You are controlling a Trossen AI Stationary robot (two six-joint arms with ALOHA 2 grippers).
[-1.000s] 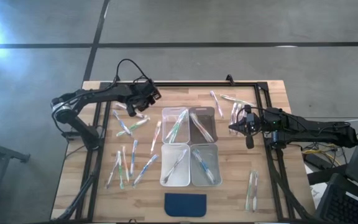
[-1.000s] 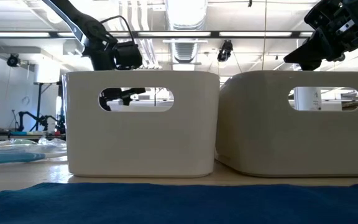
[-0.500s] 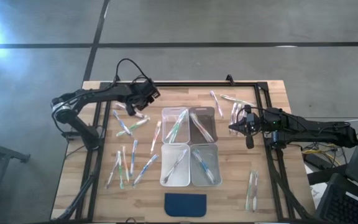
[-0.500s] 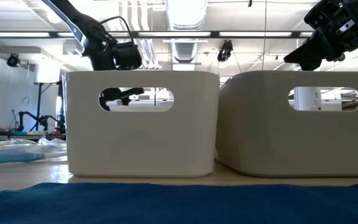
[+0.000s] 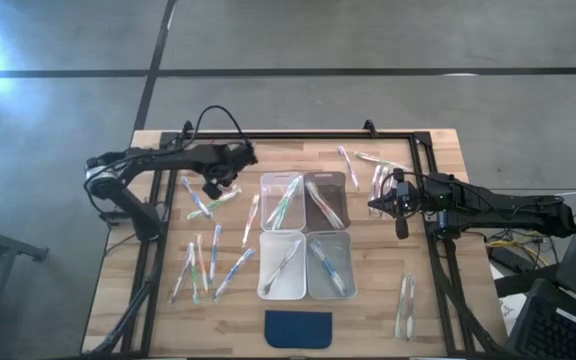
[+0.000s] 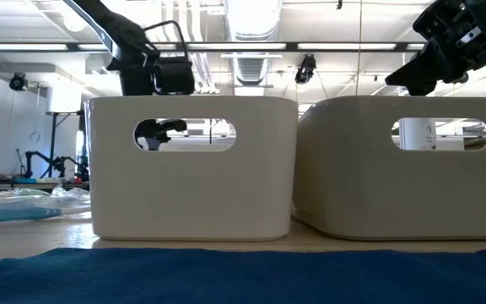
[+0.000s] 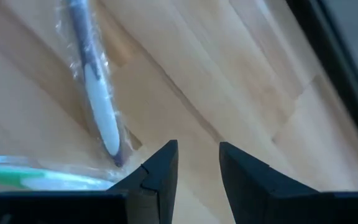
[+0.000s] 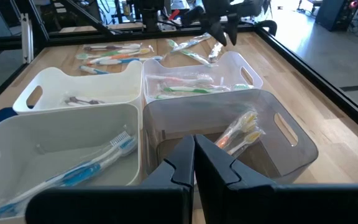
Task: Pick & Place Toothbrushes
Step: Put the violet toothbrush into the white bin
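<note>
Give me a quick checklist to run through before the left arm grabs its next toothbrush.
1. Left gripper empty: ok, nothing shows between its fingers.
2. Left jaws parted enough for a toothbrush: ok, a gap shows.
3. Target in reach: ok, a wrapped toothbrush lies on the table just ahead of the fingers.
4. Gripper lined up over it: not ok, the toothbrush sits off to one side of the gap.
5. Bins free to receive: ok, all four are open-topped with room left.
6. Right gripper out of the way: ok, shut and empty, beside the bins on the far side from the left arm.
</note>
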